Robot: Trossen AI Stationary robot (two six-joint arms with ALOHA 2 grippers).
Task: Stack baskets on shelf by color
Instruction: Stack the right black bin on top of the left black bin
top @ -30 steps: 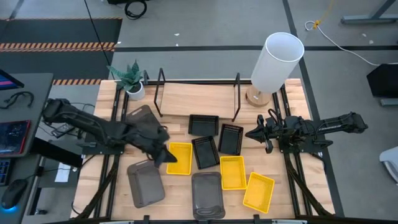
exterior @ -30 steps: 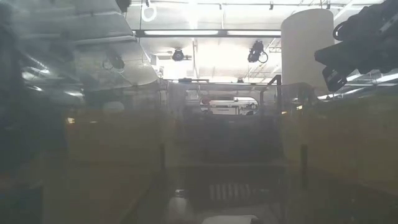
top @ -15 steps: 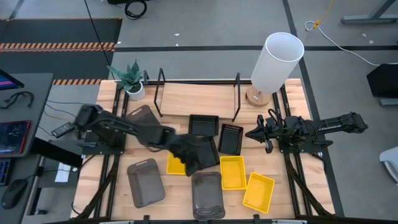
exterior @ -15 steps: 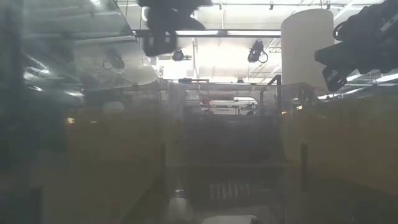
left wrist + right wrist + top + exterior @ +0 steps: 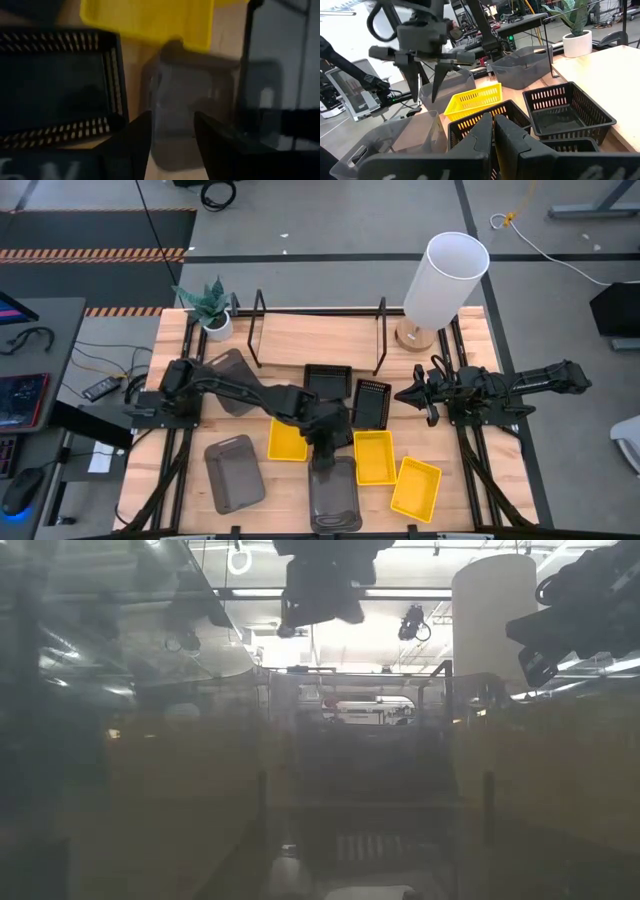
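My left gripper (image 5: 325, 450) (image 5: 172, 132) is open and hangs with its fingers pointing down over the far end of a dark grey basket (image 5: 333, 492) (image 5: 192, 100) at the near edge, touching nothing; the right wrist view shows it (image 5: 425, 97) well above the baskets. Two more grey baskets lie at the left (image 5: 233, 472) (image 5: 228, 368). Black baskets (image 5: 327, 380) (image 5: 371, 402) (image 5: 335, 420) and yellow ones (image 5: 288, 438) (image 5: 374, 456) (image 5: 416, 487) sit mid-table. The shelf (image 5: 318, 338) holds no basket. My right gripper (image 5: 402, 395) (image 5: 492, 122) waits shut at the right.
A white lamp (image 5: 442, 278) stands by the shelf's right end and a potted plant (image 5: 210, 305) by its left end. My left arm reaches across the table above the left grey basket and the middle black one. Bare wood shows at the near left corner (image 5: 165, 490).
My left arm has swung from the table's left side toward the right and the near edge, passing over the left yellow basket and stopping above the near grey basket. In the low view it has come in from the upper left toward the middle. No basket has moved.
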